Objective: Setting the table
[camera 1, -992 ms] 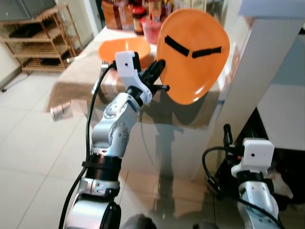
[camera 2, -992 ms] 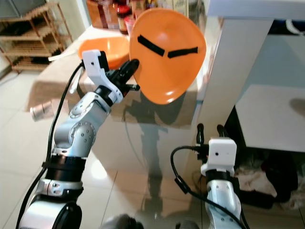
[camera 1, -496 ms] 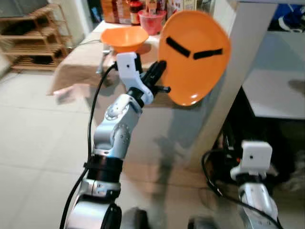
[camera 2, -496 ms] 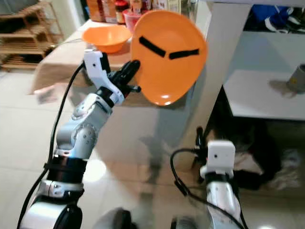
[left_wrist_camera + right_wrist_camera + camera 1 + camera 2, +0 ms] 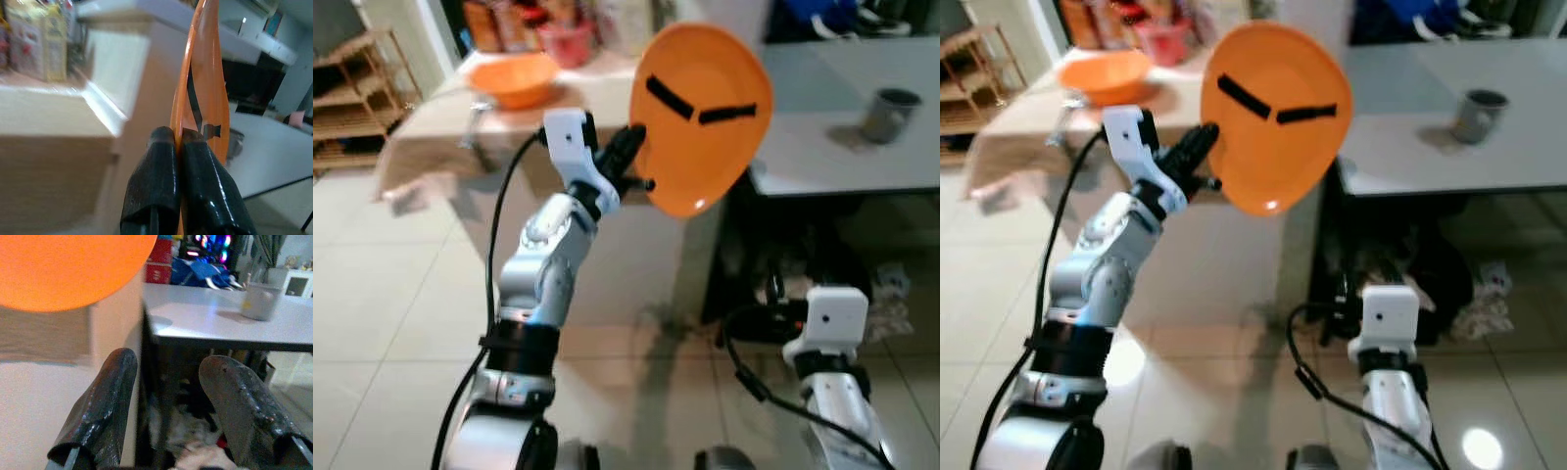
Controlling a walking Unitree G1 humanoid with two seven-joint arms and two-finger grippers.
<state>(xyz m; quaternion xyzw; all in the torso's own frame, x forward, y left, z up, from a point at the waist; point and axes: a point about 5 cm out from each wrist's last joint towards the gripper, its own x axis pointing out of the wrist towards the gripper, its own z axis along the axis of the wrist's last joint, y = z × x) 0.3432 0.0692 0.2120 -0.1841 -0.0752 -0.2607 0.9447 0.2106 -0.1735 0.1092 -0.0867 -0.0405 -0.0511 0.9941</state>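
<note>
At the far left a wooden slatted shelf rack (image 5: pixel 352 93) stands against the wall over the pale tiled floor (image 5: pixel 382 323). Next to it is a counter covered with a beige cloth (image 5: pixel 431 127), carrying a round orange plastic bowl (image 5: pixel 512 78); behind the bowl stand blurred red and orange jars and packets (image 5: pixel 524 24).

The left gripper (image 5: pixel 631 162) is raised in front of that counter on its silver arm. Its two black fingers (image 5: pixel 161 181) are pressed together on the rim of a round orange plastic plate (image 5: pixel 700 116), pinching it. The plate is held up in the air, nearly on edge, with its inner face toward the head camera; two black strips cross that face. In the left wrist view the plate (image 5: pixel 203 93) rises edge-on from between the fingers.

Right of the plate lies a grey-white counter (image 5: pixel 842 147) with a grey cup (image 5: pixel 884 113) standing on it, well apart from the plate. Blue fabric (image 5: pixel 813 20) lies behind it, and dark clutter sits underneath.

The right gripper (image 5: pixel 168 406) hangs low at the robot's right side, its fingers (image 5: pixel 105 401) spread apart and holding nothing. Its wrist camera looks past them at the underside of the plate and at the grey cup (image 5: pixel 259 301) on the grey-white counter.
</note>
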